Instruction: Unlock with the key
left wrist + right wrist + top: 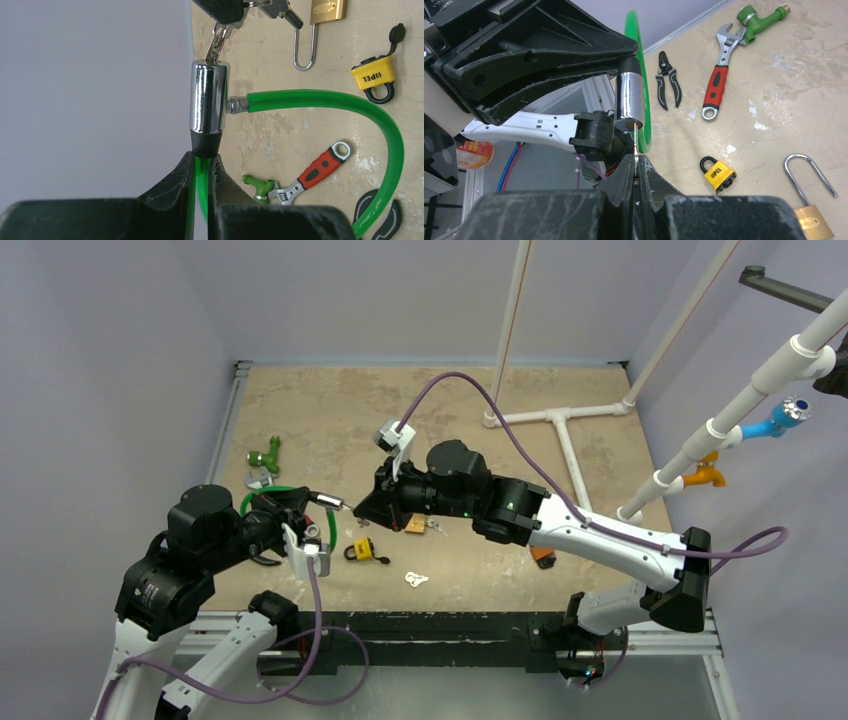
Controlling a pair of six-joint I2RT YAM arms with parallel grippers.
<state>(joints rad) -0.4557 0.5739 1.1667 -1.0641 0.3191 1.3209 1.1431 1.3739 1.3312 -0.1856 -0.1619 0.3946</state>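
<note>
A green cable lock [320, 98] ends in a chrome cylinder [209, 97] held up off the table. My left gripper [202, 160] is shut on the green cable just below the cylinder's black collar. The key [218, 42] has its blade pushed into the cylinder's far end. In the right wrist view, my right gripper [637, 160] is shut on the key [636, 137], directly under the chrome cylinder [630, 97]. From above, both grippers meet at the cylinder [328, 499], left of the table's centre; the key's bow is hidden between the fingers.
A yellow padlock [362, 550] and a brass padlock [415, 524] lie under the right arm, with a loose key [416, 579] near the front edge. A red-handled wrench [718, 82], pliers [669, 80] and a green nozzle [759, 17] lie at the left. White pipes [560, 420] stand back right.
</note>
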